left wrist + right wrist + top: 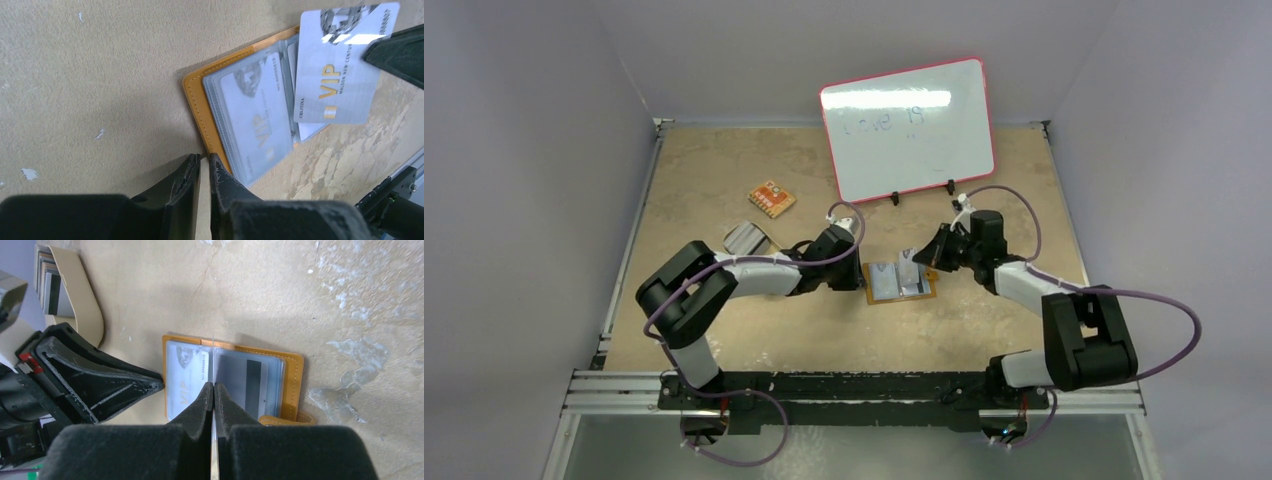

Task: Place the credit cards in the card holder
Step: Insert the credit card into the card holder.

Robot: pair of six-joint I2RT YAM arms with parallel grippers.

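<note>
Mid-insertion: the right fingers [223,405] clamp a silver plastic VIP credit card [340,70] edge-down over the open orange leather card holder [295,382] on the worktop [724,180]. The left fingers [222,177], nearly closed at its edge, may pinch it; I cannot tell. Next: line the card up with a free sleeve.

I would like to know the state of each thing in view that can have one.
card holder: open, lying flat, cards in its clear sleeves.
card: lifted over the card holder.
right fingers: shut on the card.
left fingers: almost closed, narrow gap, at the card holder's edge.
tan dish: holds more cards.
</note>
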